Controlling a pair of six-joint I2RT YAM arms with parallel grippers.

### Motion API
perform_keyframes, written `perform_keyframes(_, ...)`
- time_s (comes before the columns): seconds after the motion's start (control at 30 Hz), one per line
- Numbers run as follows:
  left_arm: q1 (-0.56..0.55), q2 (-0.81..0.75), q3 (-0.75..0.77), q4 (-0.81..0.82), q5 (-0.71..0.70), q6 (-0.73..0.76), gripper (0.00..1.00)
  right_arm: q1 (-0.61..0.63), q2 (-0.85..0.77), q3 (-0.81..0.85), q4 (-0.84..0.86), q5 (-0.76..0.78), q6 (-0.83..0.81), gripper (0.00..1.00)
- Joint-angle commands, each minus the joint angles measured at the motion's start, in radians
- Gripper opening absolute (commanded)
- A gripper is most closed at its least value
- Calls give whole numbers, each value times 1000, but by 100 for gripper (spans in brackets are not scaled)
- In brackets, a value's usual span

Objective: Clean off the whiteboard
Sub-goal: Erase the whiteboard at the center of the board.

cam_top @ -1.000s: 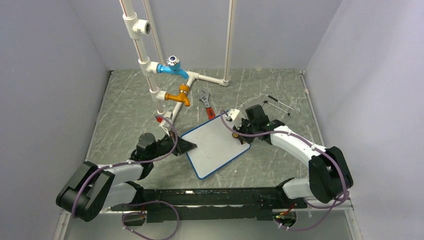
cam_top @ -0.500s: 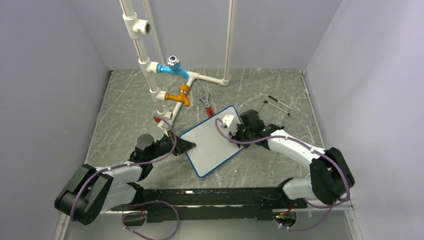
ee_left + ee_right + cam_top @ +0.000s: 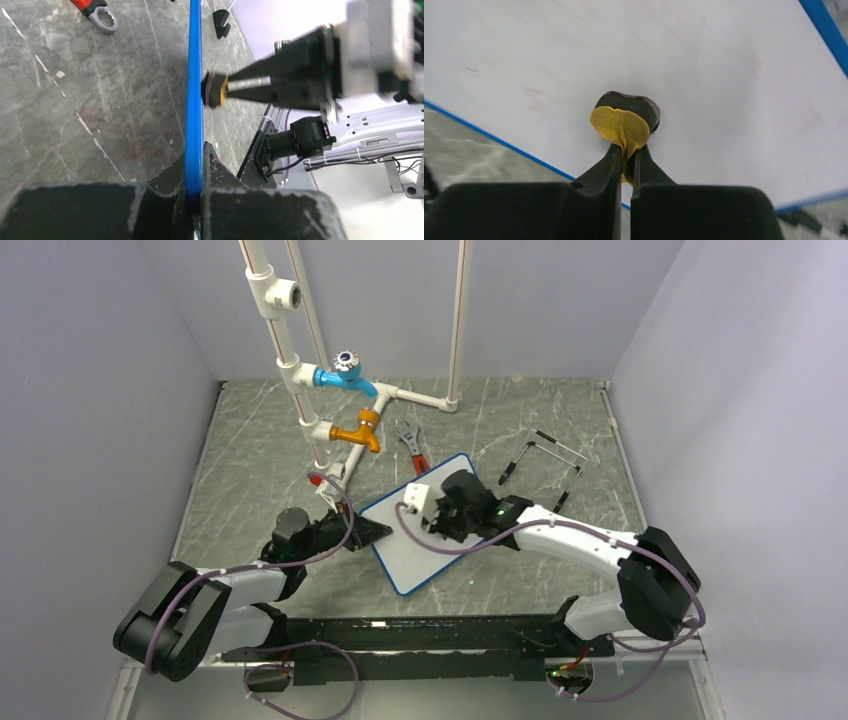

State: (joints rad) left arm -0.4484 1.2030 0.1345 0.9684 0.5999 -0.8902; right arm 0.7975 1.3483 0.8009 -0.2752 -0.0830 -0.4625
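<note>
Yellow eraser pad point(image 3: 624, 125), clamped in the right pincer point(image 3: 624, 160), touches the whiteboard point(image 3: 699, 65); left pincer point(image 3: 194, 160) clamps its edge.

My left arm point(image 3: 240, 585) and right arm point(image 3: 575, 535) are the same: white shells between chunky black joints, a purple cable point(image 3: 300, 562) looping along each. A white camera box point(image 3: 417, 502) sits at my right wrist, a small green light point(image 3: 499, 509) behind it. My fingers point(image 3: 684, 210) are flat matte-black slabs, scuffed pale at their edges. A black rail point(image 3: 420, 635) joins my bases.
</note>
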Motion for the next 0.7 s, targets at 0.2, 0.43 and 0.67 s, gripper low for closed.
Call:
perform_keyframes(0.2, -8, -41, 34, 188, 13, -58, 0, 237, 146, 115, -63, -163, -40, 0)
perform_keyframes(0.43, -9, -43, 27, 196, 19, -58, 0, 165, 82, 30, -44, 13, -96, 0)
perform_keyframes(0.67, -8, -41, 38, 185, 66, -44, 0, -82, 40, 83, 28, 114, -1, 0)
